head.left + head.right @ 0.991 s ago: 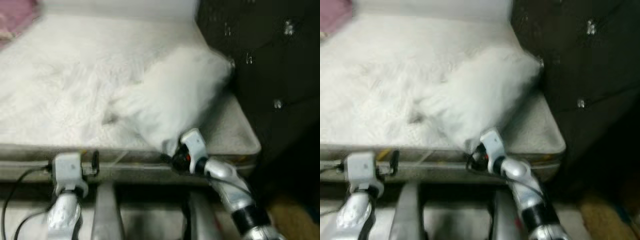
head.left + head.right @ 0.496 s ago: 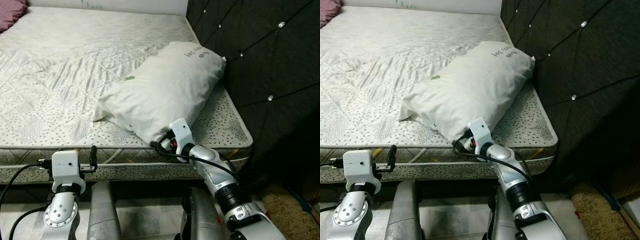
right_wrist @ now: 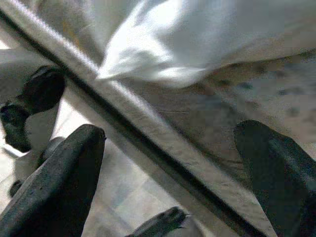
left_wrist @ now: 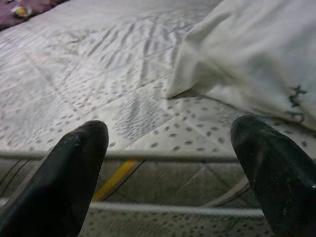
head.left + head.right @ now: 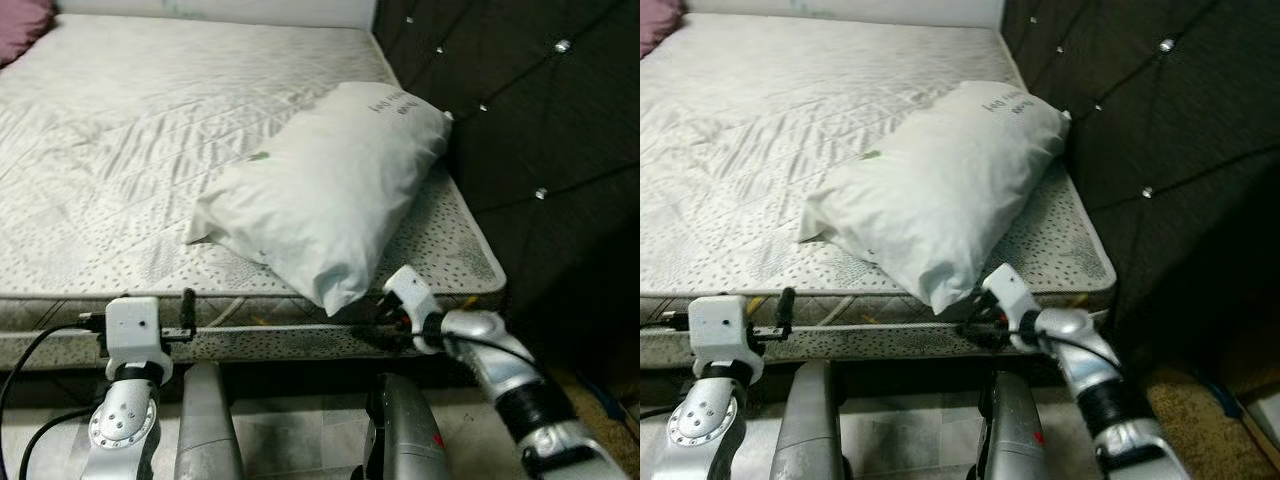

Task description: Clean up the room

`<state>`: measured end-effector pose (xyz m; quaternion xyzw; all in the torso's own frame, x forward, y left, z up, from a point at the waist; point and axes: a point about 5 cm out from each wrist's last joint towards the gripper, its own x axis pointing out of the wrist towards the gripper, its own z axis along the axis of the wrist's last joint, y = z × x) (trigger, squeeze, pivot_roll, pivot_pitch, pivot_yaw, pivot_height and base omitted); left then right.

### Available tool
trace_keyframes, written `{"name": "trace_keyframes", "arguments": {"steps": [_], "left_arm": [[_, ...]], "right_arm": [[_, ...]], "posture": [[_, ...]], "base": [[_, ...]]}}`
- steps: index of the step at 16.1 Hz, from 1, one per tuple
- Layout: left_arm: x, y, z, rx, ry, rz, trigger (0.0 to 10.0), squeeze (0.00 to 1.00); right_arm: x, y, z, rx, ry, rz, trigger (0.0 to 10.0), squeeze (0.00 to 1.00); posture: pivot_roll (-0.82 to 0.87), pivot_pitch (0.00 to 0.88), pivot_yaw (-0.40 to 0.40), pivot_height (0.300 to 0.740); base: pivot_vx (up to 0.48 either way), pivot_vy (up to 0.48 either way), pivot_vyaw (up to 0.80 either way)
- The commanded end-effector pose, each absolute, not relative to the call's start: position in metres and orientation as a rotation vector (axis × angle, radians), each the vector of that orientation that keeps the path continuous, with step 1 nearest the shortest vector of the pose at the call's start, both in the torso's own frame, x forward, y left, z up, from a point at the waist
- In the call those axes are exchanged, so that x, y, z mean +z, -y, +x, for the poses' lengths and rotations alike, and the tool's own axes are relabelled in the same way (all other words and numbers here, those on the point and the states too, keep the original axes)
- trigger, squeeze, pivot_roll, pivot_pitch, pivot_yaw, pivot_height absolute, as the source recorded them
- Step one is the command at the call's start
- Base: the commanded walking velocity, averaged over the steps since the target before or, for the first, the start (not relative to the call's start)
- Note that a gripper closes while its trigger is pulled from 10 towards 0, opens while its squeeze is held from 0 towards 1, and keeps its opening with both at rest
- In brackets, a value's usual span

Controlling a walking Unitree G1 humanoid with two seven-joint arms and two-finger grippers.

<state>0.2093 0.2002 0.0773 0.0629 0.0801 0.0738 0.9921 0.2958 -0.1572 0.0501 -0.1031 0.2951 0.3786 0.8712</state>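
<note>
A white pillow [image 5: 325, 190] lies slantwise on the bare mattress [image 5: 130, 170] of a bed, its long axis running from about 7 o'clock to 1 o'clock in the head views, its far end with dark printed lettering resting against the dark tufted headboard [image 5: 530, 120] and its near corner hanging just over the mattress's front edge. The right gripper [image 5: 385, 322] sits at the front edge of the bed, just below and at about 4 o'clock from that overhanging corner — apart from the fabric, not touching it. In the right wrist view its jaws stand wide open with nothing between them, the two black fingers [image 3: 54, 187] framing the pillow's corner [image 3: 148, 64] and the mattress's piped seam. The left gripper [image 5: 187, 315] hovers at the same front edge well over toward 9 o'clock from the pillow; its wrist view shows the jaws likewise spread wide and empty, the fingers [image 4: 69, 177] level with the mattress side, looking across the quilted, speckled surface to the pillow's near end [image 4: 247, 54]. A bit of purplish-pink cloth [image 5: 22, 18] lies at the mattress's far corner, at roughly 11 o'clock. Below the bed, pale tiled floor [image 5: 300, 440] shows between the robot's legs, and a tan rug [image 5: 1210, 420] lies at about 4 o'clock.
</note>
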Motion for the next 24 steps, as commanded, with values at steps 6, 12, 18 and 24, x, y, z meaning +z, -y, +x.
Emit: {"name": "trace_keyframes", "arguments": {"steps": [6,12,18,24], "left_arm": [[0.078,-0.201,0.21,0.136,-0.17,0.14,10.0,0.0],[0.081,-0.194,0.215,0.109,-0.15,0.16,10.0,0.0],[0.081,-0.197,0.213,0.131,-0.148,0.159,10.0,0.0],[0.079,-0.198,0.21,0.134,-0.159,0.158,10.0,0.0]], "right_arm": [[0.087,0.127,0.32,0.755,-0.412,-0.015,10.0,0.0],[0.097,0.094,0.324,0.706,-0.338,0.106,10.0,0.0],[0.089,0.061,0.324,0.711,-0.377,-0.074,10.0,0.0],[0.069,0.116,0.317,0.837,-0.532,-0.24,10.0,0.0]], "posture": [[0.12,0.0,-0.057,0.529],[0.12,0.0,-0.055,0.529],[0.14,0.0,-0.074,0.529],[0.14,0.0,-0.069,0.529]], "base": [[0.0,0.0,0.0],[0.0,0.0,0.0],[0.0,0.0,0.0],[0.0,0.0,0.0]]}}
